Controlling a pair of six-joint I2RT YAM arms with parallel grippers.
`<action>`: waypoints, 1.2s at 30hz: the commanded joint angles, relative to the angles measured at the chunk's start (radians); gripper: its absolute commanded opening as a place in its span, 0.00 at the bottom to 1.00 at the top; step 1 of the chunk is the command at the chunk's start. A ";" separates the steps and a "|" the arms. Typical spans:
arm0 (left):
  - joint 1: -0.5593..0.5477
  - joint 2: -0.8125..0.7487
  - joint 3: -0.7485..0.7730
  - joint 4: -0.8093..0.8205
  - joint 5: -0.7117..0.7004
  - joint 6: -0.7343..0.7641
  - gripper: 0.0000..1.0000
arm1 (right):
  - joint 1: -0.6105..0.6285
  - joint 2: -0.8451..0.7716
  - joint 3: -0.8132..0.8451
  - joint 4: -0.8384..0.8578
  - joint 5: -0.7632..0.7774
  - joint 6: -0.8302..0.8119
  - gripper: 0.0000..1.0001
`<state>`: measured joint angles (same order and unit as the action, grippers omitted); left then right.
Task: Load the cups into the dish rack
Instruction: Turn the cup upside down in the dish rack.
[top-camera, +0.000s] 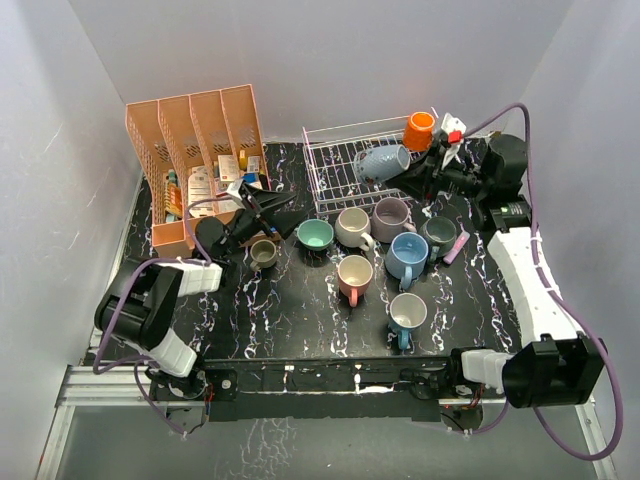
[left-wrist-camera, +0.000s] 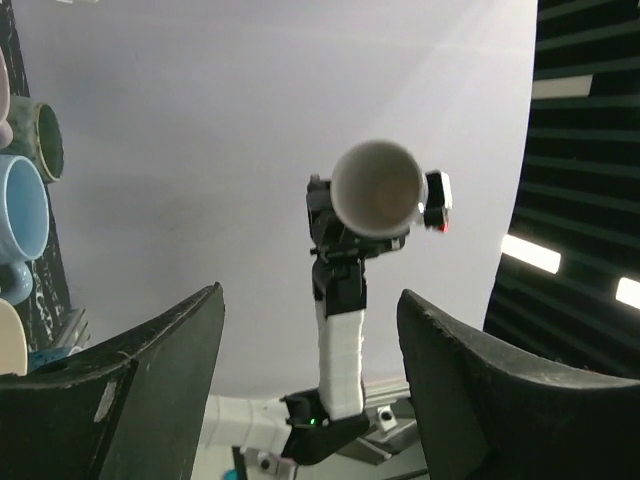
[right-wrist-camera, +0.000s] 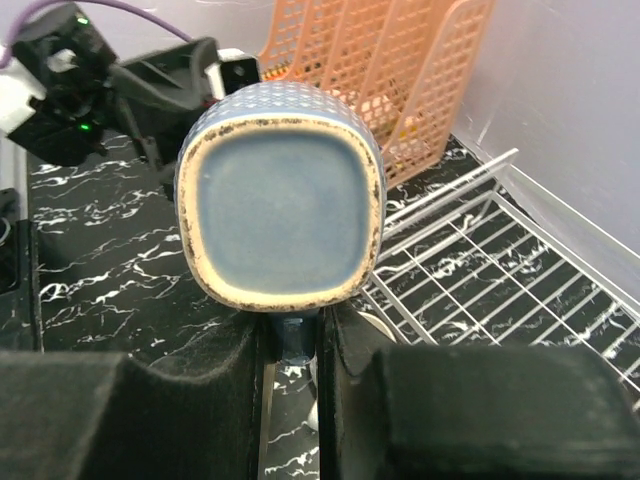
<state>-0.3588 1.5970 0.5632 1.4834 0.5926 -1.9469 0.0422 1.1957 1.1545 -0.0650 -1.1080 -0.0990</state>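
While outstretched at rack (top-camera: 335, 165), R claw (top-camera: 405, 174) w/ mug (top-camera: 382, 160)

Looks like black marble-print laminate on the table (top-camera: 300, 315), white-veined, with a soft sheen. Shows glazed ceramic on the blue-grey cup (right-wrist-camera: 280, 200): dimpled outer wall, smooth dull-blue base, bare cream foot ring, rough and speckled dark. Looks smooth and glazed on the pink cup (top-camera: 354, 275) and the orange cup (top-camera: 419, 130). Reads as thin white-coated wire on the dish rack (right-wrist-camera: 500, 270) and as salmon plastic mesh on the organizer (right-wrist-camera: 400, 60). Appears matt black and faintly grainy on the fingers (right-wrist-camera: 130, 420) of the right tool (right-wrist-camera: 290, 340).
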 joint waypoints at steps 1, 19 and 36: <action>0.031 -0.130 0.014 0.005 0.132 0.170 0.67 | -0.028 0.066 0.143 -0.155 0.075 -0.095 0.08; 0.048 -0.721 0.229 -1.627 -0.408 1.706 0.91 | -0.071 0.516 0.526 -0.298 0.523 -0.269 0.08; 0.049 -0.919 0.095 -1.639 -0.504 1.876 0.97 | -0.113 0.816 0.714 -0.336 0.699 -0.418 0.08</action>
<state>-0.3153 0.7021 0.6674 -0.1635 0.1337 -0.1070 -0.0547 1.9972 1.7790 -0.4667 -0.4400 -0.4885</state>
